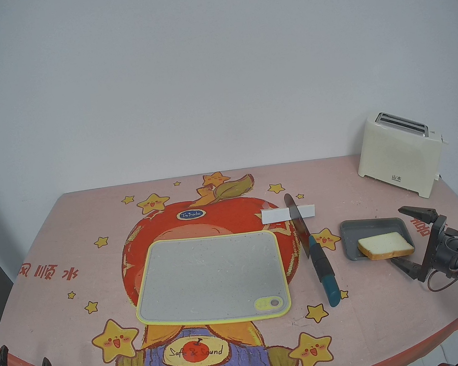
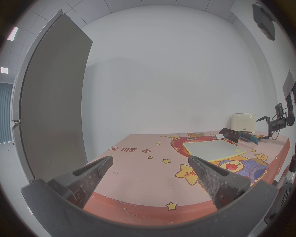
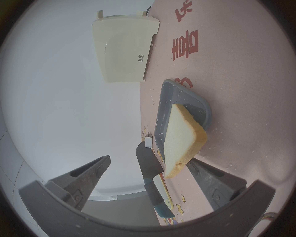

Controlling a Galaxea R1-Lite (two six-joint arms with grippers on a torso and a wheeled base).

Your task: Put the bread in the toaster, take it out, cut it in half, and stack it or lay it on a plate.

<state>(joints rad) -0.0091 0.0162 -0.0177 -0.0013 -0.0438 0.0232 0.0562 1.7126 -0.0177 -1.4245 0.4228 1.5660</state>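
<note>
Presently the bread is seen lying on the grey plate, overhanging its near rim, with the toaster behind. The right hand is held wide open at its end, gripping nothing. The left hand is spread empty at the worktop's near-left edge.

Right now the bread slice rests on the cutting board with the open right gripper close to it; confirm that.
Wrong in one respect: the head view shows the bread slice resting on the grey tray, not on the cutting board. The open right gripper is close to it.
</note>
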